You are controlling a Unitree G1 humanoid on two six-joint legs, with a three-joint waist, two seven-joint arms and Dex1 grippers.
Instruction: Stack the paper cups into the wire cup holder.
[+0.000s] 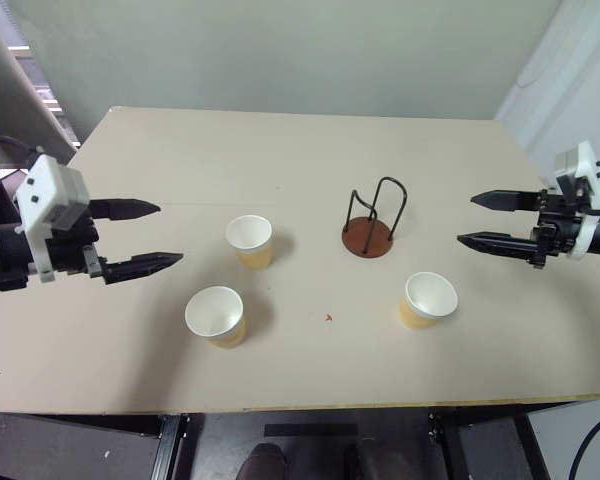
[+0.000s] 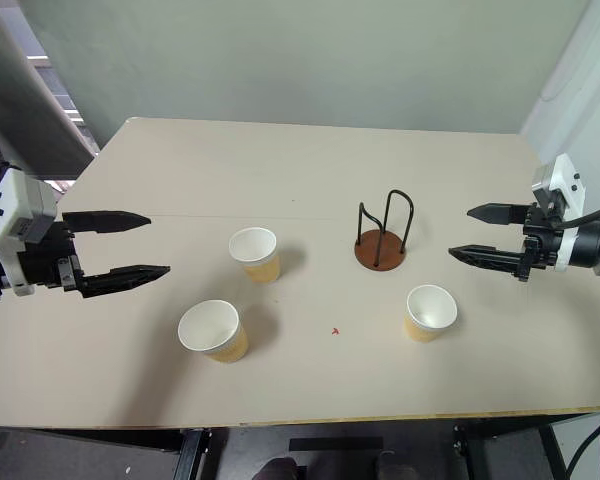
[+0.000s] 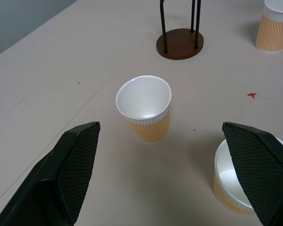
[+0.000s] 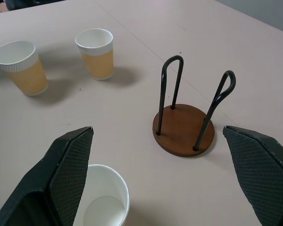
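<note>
The counter (image 1: 130, 160) carries everything upright. The wire cup holder (image 1: 368, 236) stands empty, nearer the right claw (image 1: 490, 220), whose jaws are spread and bare. Two paper cups (image 1: 250, 241) sit just ahead of the spread, bare left claw (image 1: 145, 236); the third cup (image 1: 427, 299) lies below the right claw.

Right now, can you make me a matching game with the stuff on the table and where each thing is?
Things:
1. wire cup holder
2. lone paper cup
3. left gripper
4. right gripper

Places or states:
A. open, above the table's left side
B. empty, behind the three cups
C. open, above the table's right side
D. upright, front-right of the holder

Pairs: 1-B, 2-D, 3-A, 4-C
</note>
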